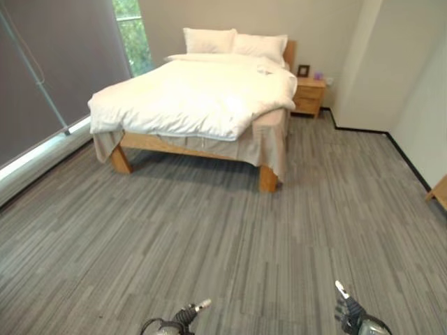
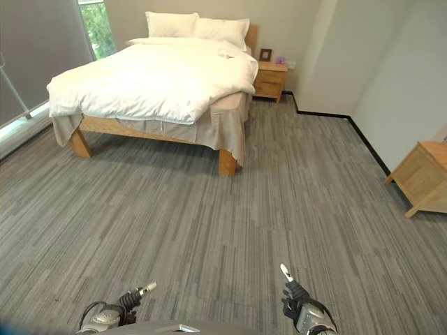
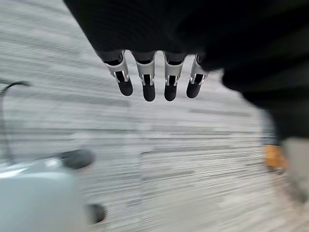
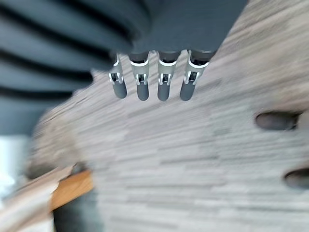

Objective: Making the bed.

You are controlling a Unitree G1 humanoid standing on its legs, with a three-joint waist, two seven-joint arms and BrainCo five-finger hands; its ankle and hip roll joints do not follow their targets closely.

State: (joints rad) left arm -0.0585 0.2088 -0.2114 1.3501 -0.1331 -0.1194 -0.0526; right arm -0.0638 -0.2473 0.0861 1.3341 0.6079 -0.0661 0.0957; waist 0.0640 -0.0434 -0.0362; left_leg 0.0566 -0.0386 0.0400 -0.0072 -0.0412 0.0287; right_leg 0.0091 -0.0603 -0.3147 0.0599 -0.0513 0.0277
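bed [image 1: 202,105]: wooden frame, far left of the room, well apart from both hands – headboard end against the far wall.
duvet [image 1: 188,94]: white, spread over the bed, its near right corner rumpled and riding up off the beige sheet [image 1: 269,136].
pillows [image 1: 234,42]: two, white, side by side at the far end.
nightstand [image 1: 309,94]: wooden, just right of the bed's head.
left hand [image 3: 147,82]: low at the near edge, over the grey floor [image 1: 209,237] – fingers straight, holding nothing.
right hand [image 4: 154,79]: near right, fingers likewise extended and empty.
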